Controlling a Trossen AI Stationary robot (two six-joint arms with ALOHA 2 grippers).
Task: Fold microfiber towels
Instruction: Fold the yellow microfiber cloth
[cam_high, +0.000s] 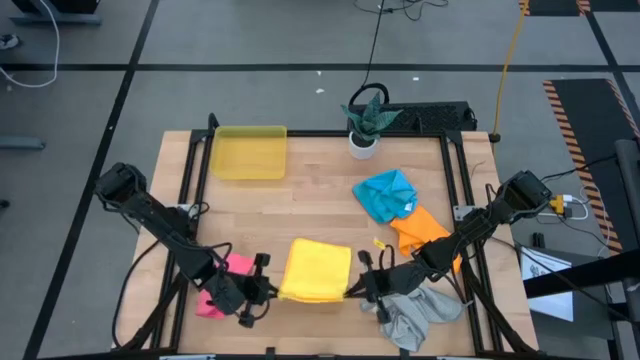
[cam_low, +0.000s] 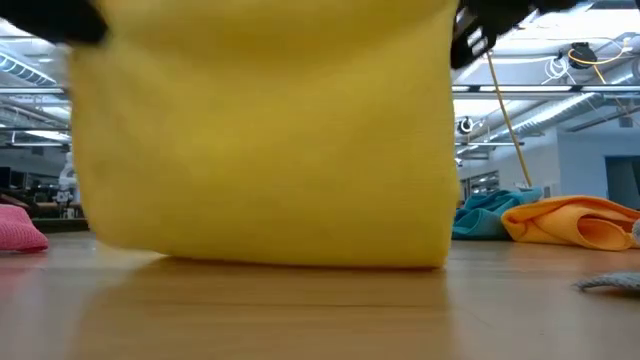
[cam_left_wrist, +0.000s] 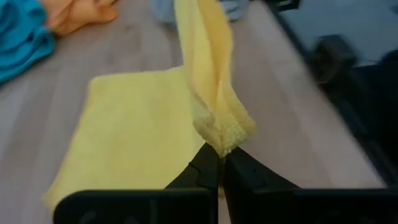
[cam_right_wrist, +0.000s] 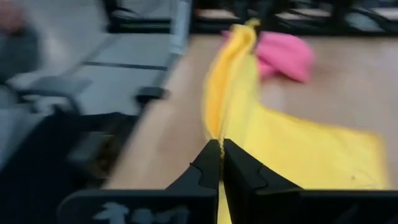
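Both grippers (cam_left_wrist: 219, 163) (cam_right_wrist: 219, 160) pinch the yellow towel (cam_high: 316, 268); overhead shows its spread

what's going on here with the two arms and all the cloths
Both arms are working on the yellow towel at the near middle of the wooden table. The left gripper and the right gripper are each shut on a corner of it, lifting that edge while the rest lies flat. The pink towel, blue towel, orange towel and grey towel lie crumpled around it. A yellow tray and a potted plant sit at the far edge.
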